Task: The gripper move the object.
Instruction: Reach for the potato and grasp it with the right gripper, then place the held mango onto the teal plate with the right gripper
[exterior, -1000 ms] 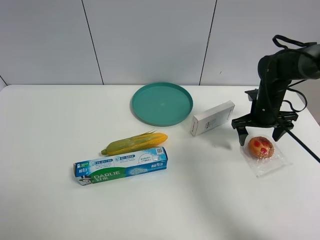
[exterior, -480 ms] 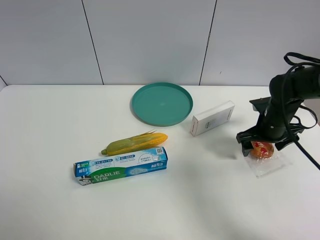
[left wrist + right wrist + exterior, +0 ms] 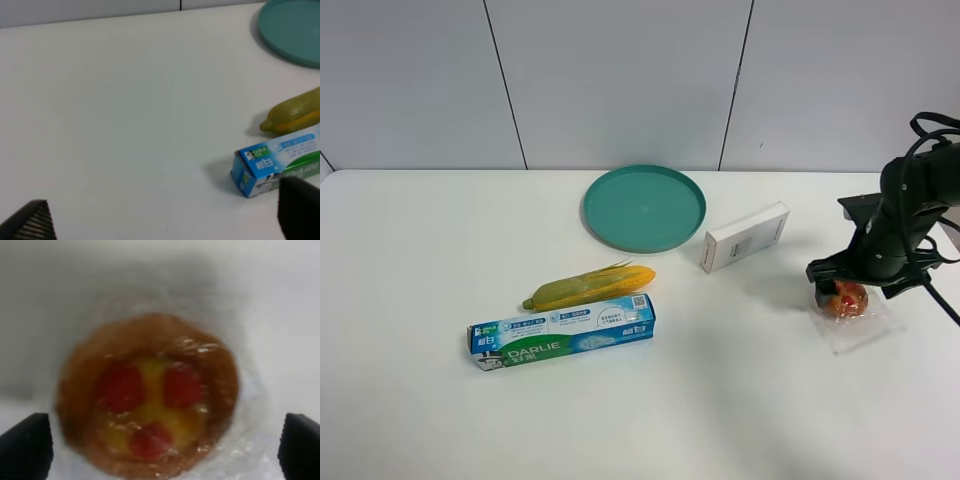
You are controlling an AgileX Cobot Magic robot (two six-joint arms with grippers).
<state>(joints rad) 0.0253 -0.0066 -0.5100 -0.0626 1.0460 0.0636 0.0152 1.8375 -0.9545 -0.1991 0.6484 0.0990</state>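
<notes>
The object is a round orange-brown bun (image 3: 849,299) with red spots, in a clear wrapper, on the white table at the right. My right gripper (image 3: 861,290) is down over it, open, with one finger on each side of the bun and the arm covering much of it. In the right wrist view the bun (image 3: 150,395) fills the frame between the two fingertips (image 3: 25,445) of the right gripper (image 3: 162,447), which stand apart from it. My left gripper (image 3: 165,220) is open and empty over bare table; it is out of the exterior high view.
A white box (image 3: 745,236) lies left of the bun. A teal plate (image 3: 644,207) sits at the back centre. A corn cob (image 3: 590,288) and a toothpaste box (image 3: 562,332) lie at centre left, and both show in the left wrist view (image 3: 295,111) (image 3: 275,162).
My right gripper has come down and a little to the right, from behind the bun to straddling it. The bun and the other things have not moved.
</notes>
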